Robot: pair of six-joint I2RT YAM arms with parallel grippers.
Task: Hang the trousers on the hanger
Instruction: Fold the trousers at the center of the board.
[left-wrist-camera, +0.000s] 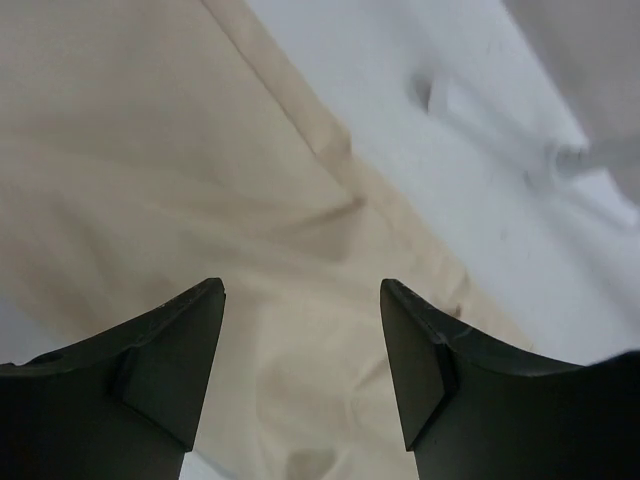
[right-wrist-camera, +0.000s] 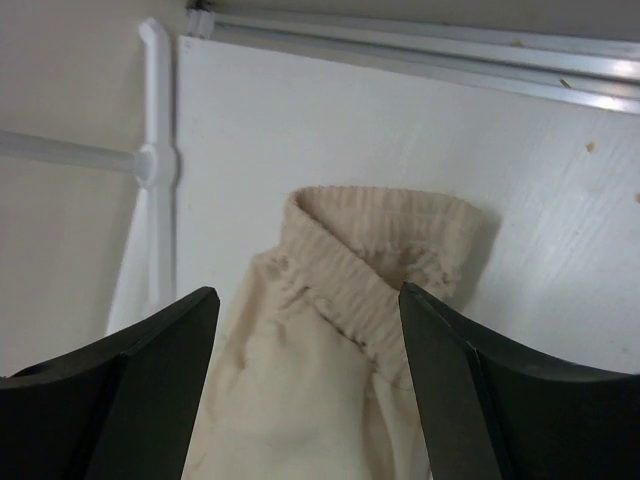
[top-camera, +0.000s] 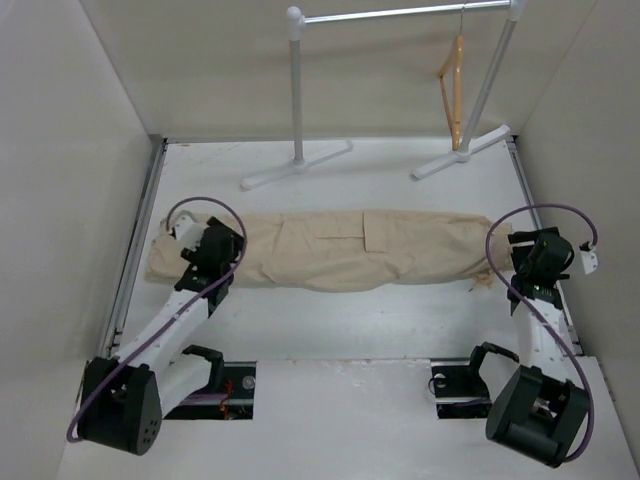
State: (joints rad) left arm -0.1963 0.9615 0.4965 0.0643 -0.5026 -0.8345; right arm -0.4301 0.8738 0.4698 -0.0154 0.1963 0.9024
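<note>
Trousers (top-camera: 330,250) flat on table (top-camera: 340,325), hanger (top-camera: 455,92) on rack (top-camera: 297,95), left gripper (left-wrist-camera: 302,286) and right gripper (right-wrist-camera: 308,292) both spread wide

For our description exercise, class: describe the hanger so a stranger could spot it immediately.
Find the white-and-silver garment rack standing at the back. Near the right end of its top rail hangs the hanger. It is the only orange-tan wooden triangle there; the rack itself is white and silver.

The trousers (top-camera: 330,250) are soft, matt beige cloth, creased, with a ribbed, gathered band (right-wrist-camera: 380,235) at one end. Beneath the trousers the table (top-camera: 400,330) is matt white and faintly scuffed. Behind the trousers the hanger (top-camera: 457,100) looks like smooth orange-tan wood, though it is small here.
</note>
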